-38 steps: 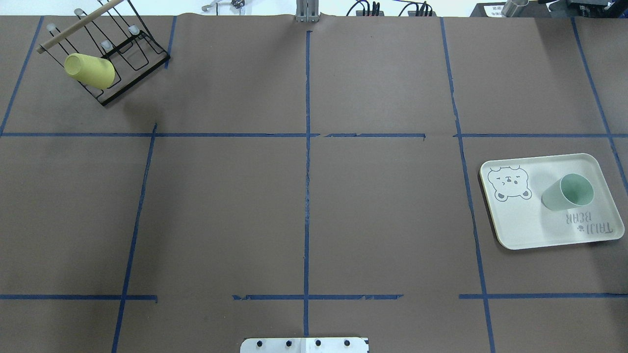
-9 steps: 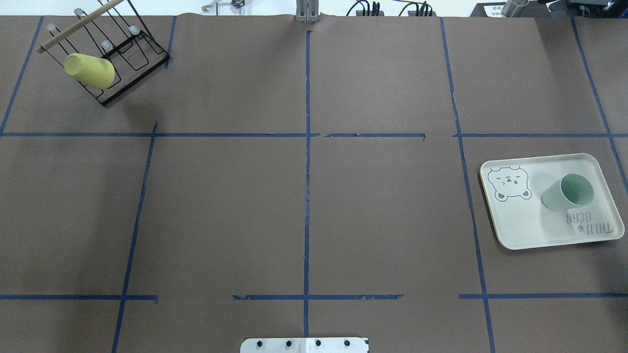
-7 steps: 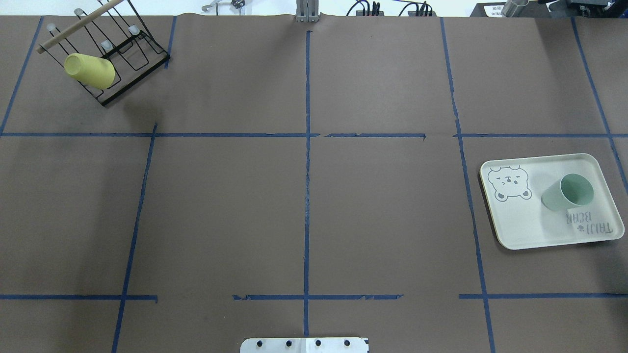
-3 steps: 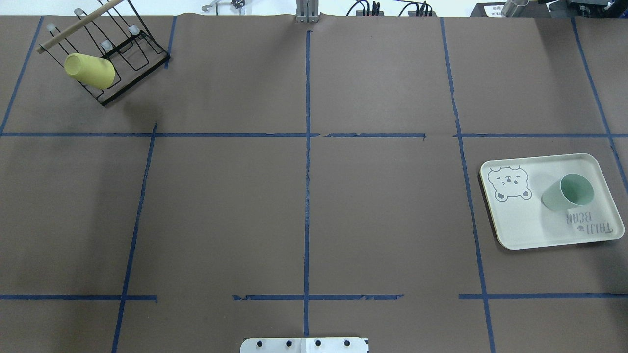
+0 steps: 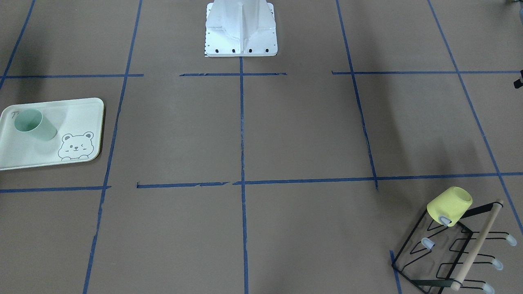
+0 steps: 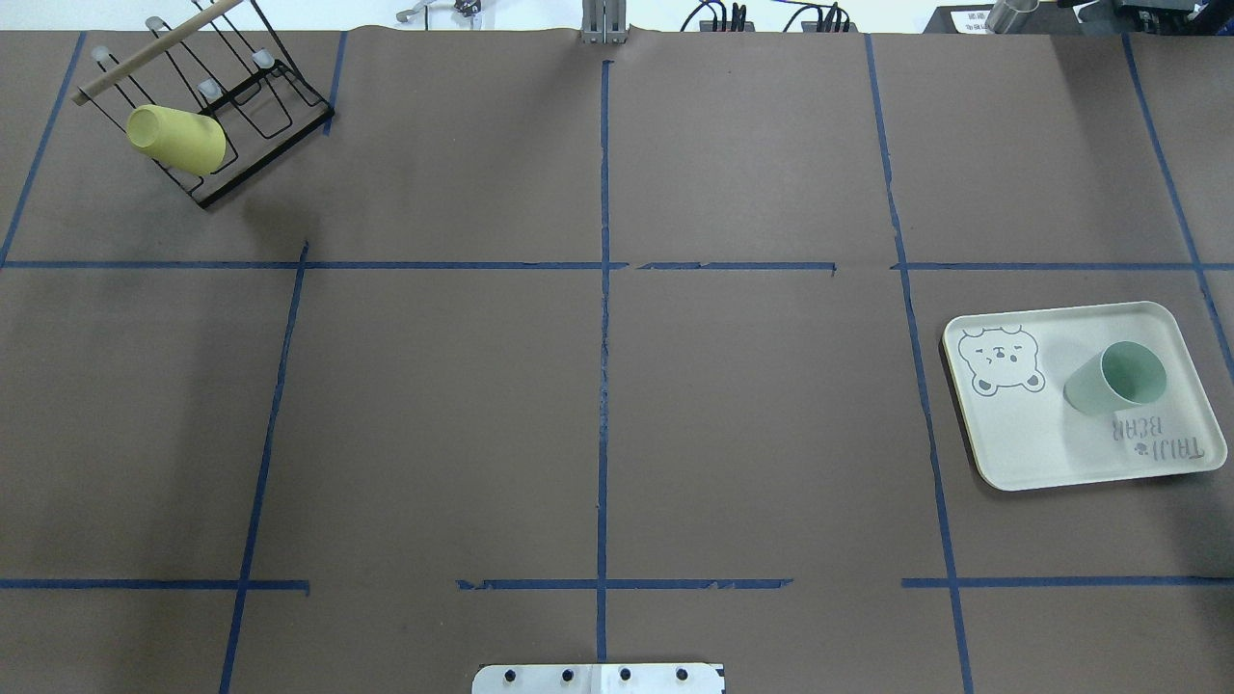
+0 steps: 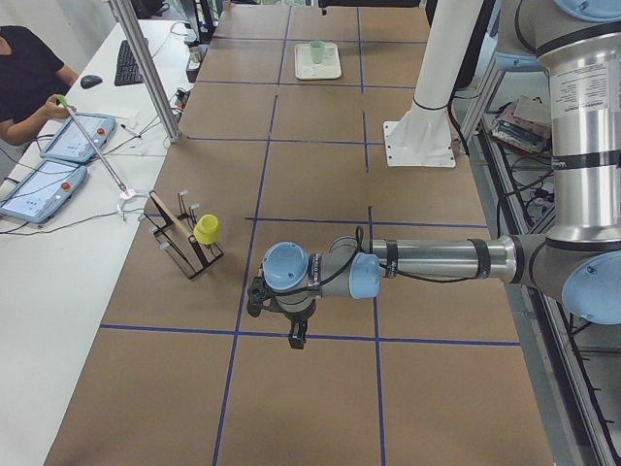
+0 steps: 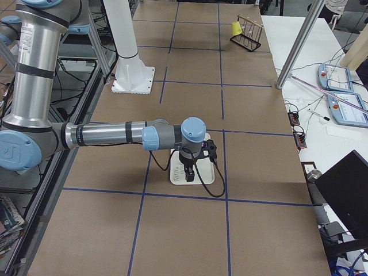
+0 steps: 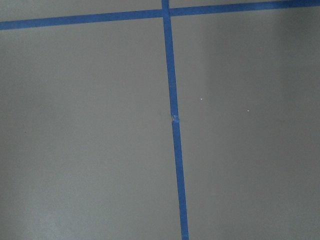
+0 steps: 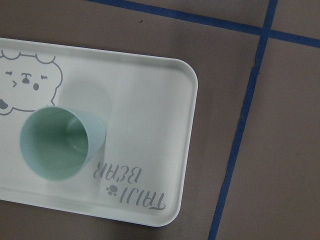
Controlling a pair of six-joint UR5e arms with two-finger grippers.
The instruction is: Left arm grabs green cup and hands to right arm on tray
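Presently: green cup (image 6: 1116,378) upright on tray (image 6: 1036,439), seemingly beneath right gripper (image 8: 190,175); left gripper (image 7: 297,338) well apart from tray; cannot tell either's opening.

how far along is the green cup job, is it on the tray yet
Done, by the look of it: the green cup stands upright on the tray. In hand: nothing seems held. The left end effector hangs over bare table and the right end effector over the tray; open or shut cannot be told. Left: nothing obvious. The yellow cup sits on its rack.
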